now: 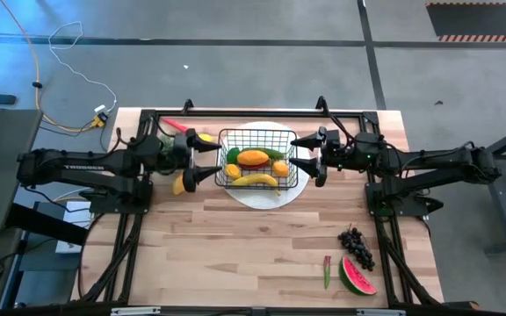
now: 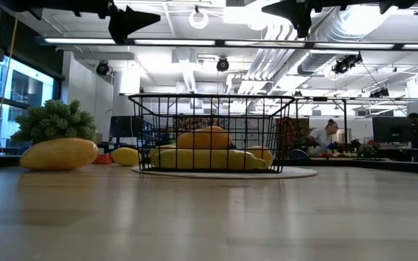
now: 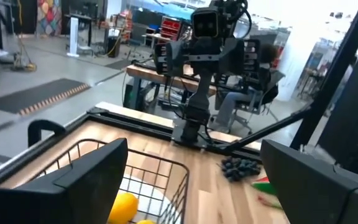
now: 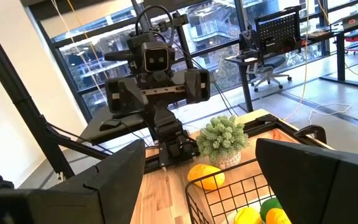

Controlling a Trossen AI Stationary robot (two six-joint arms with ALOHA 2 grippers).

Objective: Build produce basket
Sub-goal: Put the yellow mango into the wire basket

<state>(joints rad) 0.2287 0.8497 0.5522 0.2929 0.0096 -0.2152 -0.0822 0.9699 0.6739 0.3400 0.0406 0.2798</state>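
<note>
I take the wire basket [image 1: 256, 158] as my landmark, and nearest the front edge of the table [image 1: 235, 254], well short of it and off toward the right arm's side, I still have the dark grapes [image 1: 356, 246], the watermelon slice [image 1: 357, 277] and a thin green-and-red piece [image 1: 327, 270] lying loose, so I judge the job only partly done. The basket sits on the round white plate [image 1: 266, 198], which I read as a marker for the packing spot, and inside it I see a banana [image 1: 255, 180] along the near wall, an orange mango [image 1: 253, 158] in the middle, a green piece [image 1: 275, 154] and smaller yellow and orange fruits that I can't name for certain. Both arms are held high and level on either side of the basket, not reaching for anything: the left gripper [image 1: 205, 161] hangs just beside its left wall and the right gripper [image 1: 307, 155] just beside its right wall, each with fingers spread wide and nothing between them. That pose looks to me like a ready stance that keeps the basket's mouth clear. Just beyond the left gripper, outside the basket, lie a yellow fruit [image 1: 179, 184], a leafy green bunch [image 4: 221, 138] and a red piece [image 1: 176, 125] toward the far edge.
</note>
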